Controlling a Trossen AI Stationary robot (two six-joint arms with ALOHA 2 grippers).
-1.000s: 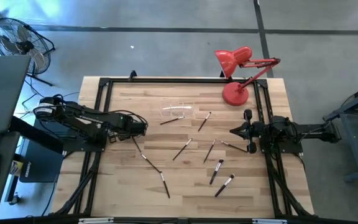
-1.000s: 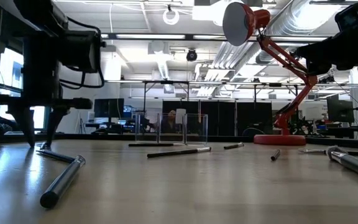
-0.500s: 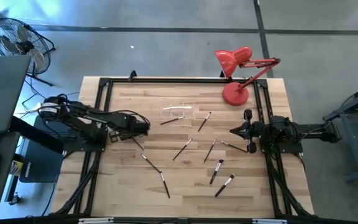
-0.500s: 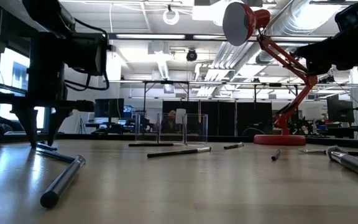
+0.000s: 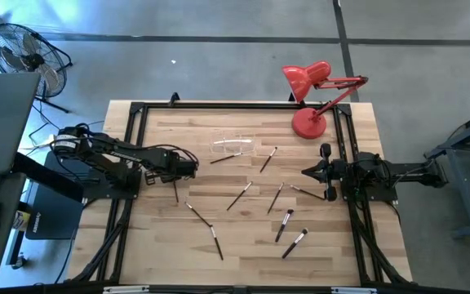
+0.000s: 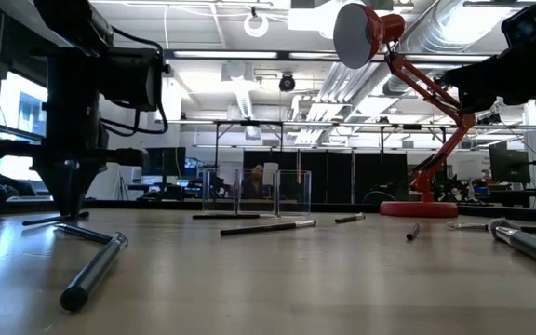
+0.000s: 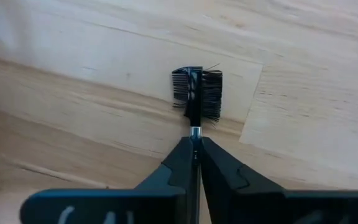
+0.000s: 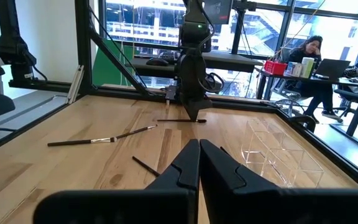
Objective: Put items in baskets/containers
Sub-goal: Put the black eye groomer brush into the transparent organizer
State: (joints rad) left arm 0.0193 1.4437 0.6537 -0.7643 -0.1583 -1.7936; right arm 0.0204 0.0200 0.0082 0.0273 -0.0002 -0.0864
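My left gripper points down over the table's left part, shut on a thin dark brush with a comb-and-bristle head. The clear holder stands on the table at the far middle and also shows in the low view. Several other brushes lie flat on the wood, among them one beside the holder and two at the near right. My right gripper waits level at the table's right side, shut on nothing. My left gripper pinches the brush's thin handle between its two fingers, just behind the head. The fingers come from above, pointing down, across the handle. The brush lies about level; whether it rests on the table or hangs just clear, I cannot tell.
A red desk lamp stands with its round base at the far right corner and its head beyond the far edge. A black frame runs around the tabletop. Two more brushes lie near my left gripper.
My left gripper has shut on the brush and rolled slightly, staying in place. The brush, which lay slanting toward the near right, has turned and now points toward the table's near edge.
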